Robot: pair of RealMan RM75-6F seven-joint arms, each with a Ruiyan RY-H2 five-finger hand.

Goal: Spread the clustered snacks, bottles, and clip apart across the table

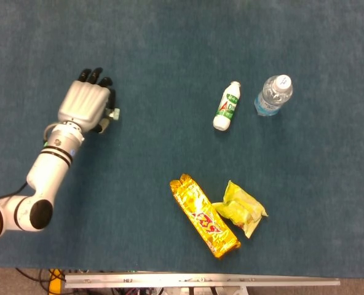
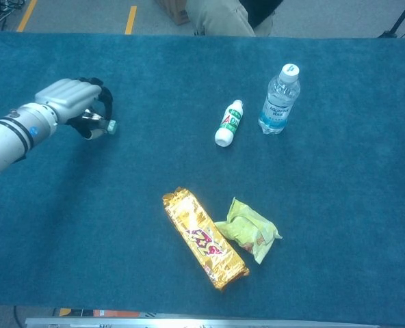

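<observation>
- Over at the far left of the blue tabletop (image 1: 170,37), my left hand (image 1: 83,106) hangs palm down, fingers (image 1: 93,75) curled, pinching a small pale-green object (image 1: 113,113) at the thumb side; I cannot tell what it is.
- Near the middle, the small white bottle (image 1: 227,106) lies on its side.
- Just right of it stands the clear water bottle (image 1: 273,94).
- Closer to me, the yellow snack bar (image 1: 204,215) touches the green snack bag (image 1: 241,209).
</observation>
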